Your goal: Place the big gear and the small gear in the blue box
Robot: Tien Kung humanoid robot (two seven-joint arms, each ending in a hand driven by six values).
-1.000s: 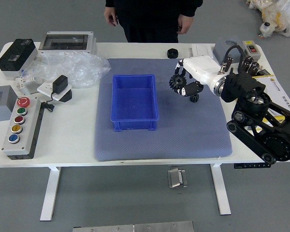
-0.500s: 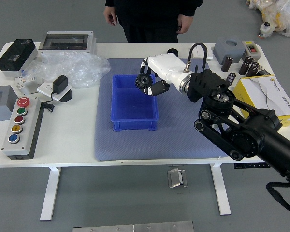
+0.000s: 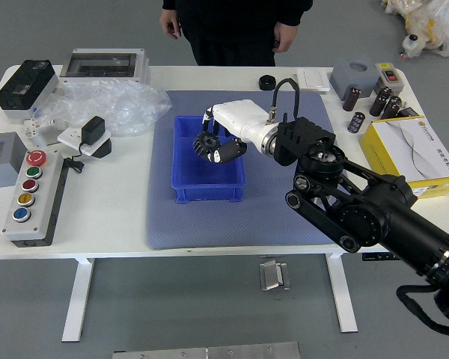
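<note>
Blue-grey mat (image 3: 105,217) below, our right fingers (image 3: 232,150) pinch one gear (image 3: 206,144) over the blue box (image 3: 208,193); it's not in, and the other's unclear.

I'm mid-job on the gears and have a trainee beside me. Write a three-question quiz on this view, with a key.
1. Multiple choice: Where is the robot's right hand holding the gear?
A) Down on the mat
B) Over the blue box
C) Over the yellow box

2. True or false: The person's hands are beyond the far edge of the table.

3. Fill in: On the button panel at the left, the button nearest the robot's side is ____.

Key: 1. B; 2. True; 3. blue
</note>
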